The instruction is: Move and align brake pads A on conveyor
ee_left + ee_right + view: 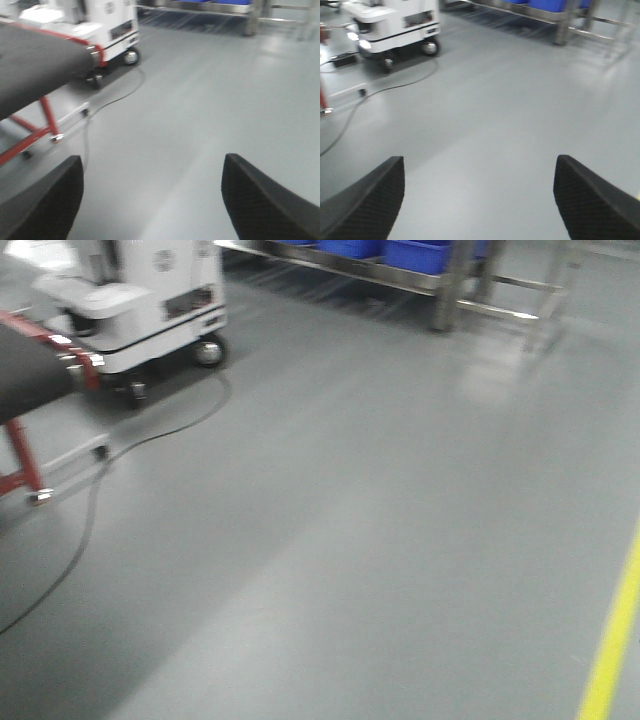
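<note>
The conveyor [25, 370], a dark grey belt on a red frame, shows only by its end at the far left; it also shows in the left wrist view [35, 65]. No brake pads are in view. My left gripper [152, 172] is open and empty, its jaws wide apart over bare grey floor to the right of the conveyor's end. My right gripper [479, 172] is open and empty over bare floor too. Neither gripper shows in the front view.
A white wheeled machine [150, 300] stands behind the conveyor's end, with a black cable [150, 440] running across the floor. A steel rack with blue bins [400, 255] lines the back. A yellow floor line [615, 640] runs at the right.
</note>
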Available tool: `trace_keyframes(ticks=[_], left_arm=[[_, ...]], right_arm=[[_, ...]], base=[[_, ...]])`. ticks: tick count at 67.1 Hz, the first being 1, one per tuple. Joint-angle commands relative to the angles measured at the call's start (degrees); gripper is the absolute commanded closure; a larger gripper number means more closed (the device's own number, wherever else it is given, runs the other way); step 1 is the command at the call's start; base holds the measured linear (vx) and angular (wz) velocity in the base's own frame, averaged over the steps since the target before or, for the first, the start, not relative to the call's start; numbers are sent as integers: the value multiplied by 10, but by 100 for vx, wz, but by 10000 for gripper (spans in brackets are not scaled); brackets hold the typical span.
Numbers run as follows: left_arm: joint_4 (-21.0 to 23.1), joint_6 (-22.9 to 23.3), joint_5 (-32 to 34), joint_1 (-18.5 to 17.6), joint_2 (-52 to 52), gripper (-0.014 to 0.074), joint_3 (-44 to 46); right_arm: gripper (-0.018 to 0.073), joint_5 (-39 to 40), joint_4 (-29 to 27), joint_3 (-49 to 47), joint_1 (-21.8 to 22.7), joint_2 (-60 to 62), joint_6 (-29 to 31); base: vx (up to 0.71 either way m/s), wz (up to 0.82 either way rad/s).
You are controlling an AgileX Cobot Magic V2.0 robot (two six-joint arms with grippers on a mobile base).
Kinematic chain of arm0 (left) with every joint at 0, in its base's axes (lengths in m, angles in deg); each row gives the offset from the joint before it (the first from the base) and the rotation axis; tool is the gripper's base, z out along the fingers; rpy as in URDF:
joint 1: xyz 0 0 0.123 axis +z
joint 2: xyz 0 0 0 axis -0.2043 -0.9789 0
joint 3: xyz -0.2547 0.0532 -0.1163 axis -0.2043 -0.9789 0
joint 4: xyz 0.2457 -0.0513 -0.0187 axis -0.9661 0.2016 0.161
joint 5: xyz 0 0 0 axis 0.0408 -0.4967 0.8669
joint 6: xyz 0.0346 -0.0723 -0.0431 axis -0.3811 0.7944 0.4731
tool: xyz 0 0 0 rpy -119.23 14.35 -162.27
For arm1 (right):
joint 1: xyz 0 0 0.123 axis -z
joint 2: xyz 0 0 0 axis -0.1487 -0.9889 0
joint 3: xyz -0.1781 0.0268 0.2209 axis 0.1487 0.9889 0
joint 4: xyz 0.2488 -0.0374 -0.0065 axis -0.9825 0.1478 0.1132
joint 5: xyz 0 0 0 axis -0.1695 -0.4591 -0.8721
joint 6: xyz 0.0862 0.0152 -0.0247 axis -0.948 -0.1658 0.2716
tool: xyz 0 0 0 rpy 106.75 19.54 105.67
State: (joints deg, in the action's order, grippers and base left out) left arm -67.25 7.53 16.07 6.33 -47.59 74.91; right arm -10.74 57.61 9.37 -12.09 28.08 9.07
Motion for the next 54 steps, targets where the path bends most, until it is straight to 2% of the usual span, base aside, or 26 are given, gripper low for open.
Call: trace_keyframes(ticks=[1,21,54], left_arm=[[-1,7,44,0,-5,62,11],[-1,7,44,0,-5,62,11],[-1,7,44,0,-5,62,11]], right_arm=[[-17,44,-2,-15,0,-4,0],[-17,44,-2,-15,0,-4,0],[-17,44,-2,-15,0,-4,0]], base=[[-31,-94],[-28,-82],[-19,-63]])
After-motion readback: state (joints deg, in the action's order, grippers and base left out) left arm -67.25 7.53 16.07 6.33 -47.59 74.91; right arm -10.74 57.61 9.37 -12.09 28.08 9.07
